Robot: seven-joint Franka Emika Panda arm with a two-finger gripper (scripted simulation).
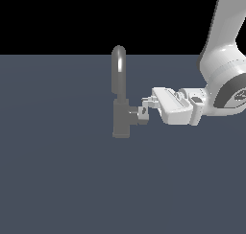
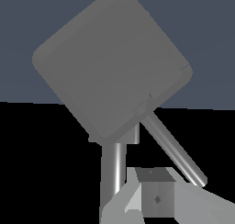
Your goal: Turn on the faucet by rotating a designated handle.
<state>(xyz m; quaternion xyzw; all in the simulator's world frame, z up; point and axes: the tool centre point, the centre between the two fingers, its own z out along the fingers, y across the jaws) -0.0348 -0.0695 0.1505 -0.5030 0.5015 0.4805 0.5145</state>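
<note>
The grey faucet (image 1: 120,118) stands upright on the dark floor, its arched spout (image 1: 118,67) rising above the cylindrical body. The handle (image 1: 136,114), a short stub, sticks out of the body toward the exterior view's right. My gripper (image 1: 145,107) reaches in level from that side. Its fingers look closed together, both just above the stub's end. In the wrist view the handle's end face (image 2: 112,67) fills much of the picture. The thin lever pin (image 2: 174,149) slants away from it, and one of my fingers (image 2: 157,198) shows close to the pin.
The white arm (image 1: 223,60) comes down from the top on the exterior view's right. The flat dark blue-grey floor (image 1: 57,180) spreads around the faucet, with a black background behind it.
</note>
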